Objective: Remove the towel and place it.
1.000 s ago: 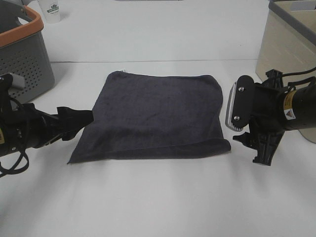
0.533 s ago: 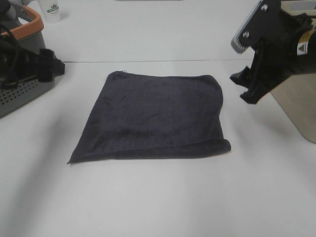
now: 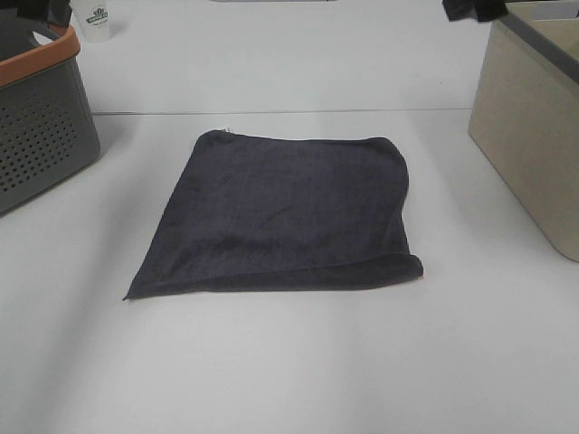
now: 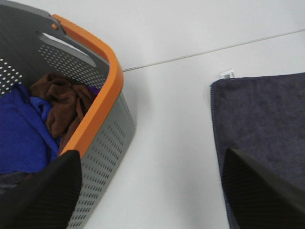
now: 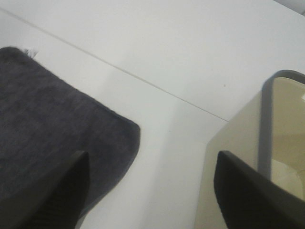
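Observation:
The dark charcoal towel (image 3: 285,212) lies flat on the white table, with its near edge slightly rolled. In the left wrist view my left gripper (image 4: 150,160) hangs open high above bare table, between the basket and the towel (image 4: 262,119), which has a small white tag at its corner. My right gripper (image 5: 151,157) is open too, above the gap between the towel (image 5: 52,124) and the beige bin. Neither gripper holds anything. In the exterior view only dark pieces of both arms show at the top edge.
A grey perforated basket (image 3: 45,127) with an orange rim (image 4: 102,90) stands at the left, holding a blue cloth (image 4: 19,138) and a brown cloth (image 4: 64,102). At the right stands a beige bin (image 3: 529,127). A white cup (image 3: 92,18) sits at the back left.
Both arms have risen from beside the towel and drawn back, almost out of the exterior view. The towel has not moved.

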`<state>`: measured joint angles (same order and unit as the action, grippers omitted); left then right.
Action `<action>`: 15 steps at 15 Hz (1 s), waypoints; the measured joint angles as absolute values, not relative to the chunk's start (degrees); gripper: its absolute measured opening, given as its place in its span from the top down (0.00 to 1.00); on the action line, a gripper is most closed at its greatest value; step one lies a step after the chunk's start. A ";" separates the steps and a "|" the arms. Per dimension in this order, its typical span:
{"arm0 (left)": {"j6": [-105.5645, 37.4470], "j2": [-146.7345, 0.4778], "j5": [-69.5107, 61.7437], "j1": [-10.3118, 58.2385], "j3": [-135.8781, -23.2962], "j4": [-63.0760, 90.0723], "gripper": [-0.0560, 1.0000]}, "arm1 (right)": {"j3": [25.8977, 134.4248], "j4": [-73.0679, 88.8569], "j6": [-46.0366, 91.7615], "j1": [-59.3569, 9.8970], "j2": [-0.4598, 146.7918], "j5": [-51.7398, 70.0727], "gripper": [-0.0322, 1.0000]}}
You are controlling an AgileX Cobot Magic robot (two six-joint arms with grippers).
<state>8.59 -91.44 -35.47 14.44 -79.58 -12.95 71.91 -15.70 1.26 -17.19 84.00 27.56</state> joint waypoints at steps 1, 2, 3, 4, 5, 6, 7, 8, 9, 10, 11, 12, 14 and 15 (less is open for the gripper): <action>6.07 -92.82 -38.45 14.44 -83.54 -10.03 0.23 | 75.34 -17.82 -2.52 -17.19 84.68 31.00 0.27; 5.21 -94.08 -41.20 14.44 -87.20 -8.59 0.23 | 78.67 -19.19 -4.47 -17.13 85.49 34.32 0.27; 4.93 -95.28 -43.77 14.44 -91.10 -7.79 0.23 | 81.82 -19.65 -4.98 -17.13 86.29 37.70 0.27; 4.76 -96.89 -48.19 13.52 -97.92 -5.39 0.23 | 88.01 -19.60 -4.93 -17.13 87.89 45.21 0.27; 4.76 -97.17 -49.96 12.20 -100.55 -3.50 0.22 | 90.53 -19.60 -4.24 -17.02 88.58 48.76 0.27; 4.76 -97.29 -51.62 10.43 -102.67 -1.66 0.21 | 93.22 -19.08 -3.55 -17.02 89.32 51.91 0.27; 4.70 -97.29 -53.17 8.25 -104.85 0.00 0.20 | 96.37 -17.82 -2.41 -16.90 90.36 54.83 0.27; 4.41 -97.29 -54.89 5.96 -106.05 1.49 0.20 | 99.18 -16.27 -1.43 -16.84 91.39 57.81 0.27; 3.84 -97.23 -56.72 3.95 -106.57 2.64 0.20 | 101.59 -15.01 -1.03 -16.84 92.48 60.22 0.27; 3.61 -97.12 -59.30 2.06 -106.68 3.32 0.20 | 103.99 -13.98 -0.97 -16.84 93.39 62.80 0.27; 3.44 -97.00 -60.79 1.15 -106.68 3.38 0.20 | 105.02 -13.58 -0.97 -16.84 93.79 63.94 0.27; 3.21 -96.89 -63.48 -0.29 -106.68 3.50 0.20 | 106.74 -13.01 -0.69 -16.62 94.71 66.81 0.27; 2.12 -96.03 -67.95 -2.06 -106.68 3.44 0.20 | 108.06 -8.08 1.55 -13.81 95.68 69.21 0.27; 1.83 -95.28 -69.21 -2.29 -106.68 2.52 0.20 | 108.06 -3.72 2.52 -10.94 95.80 69.33 0.27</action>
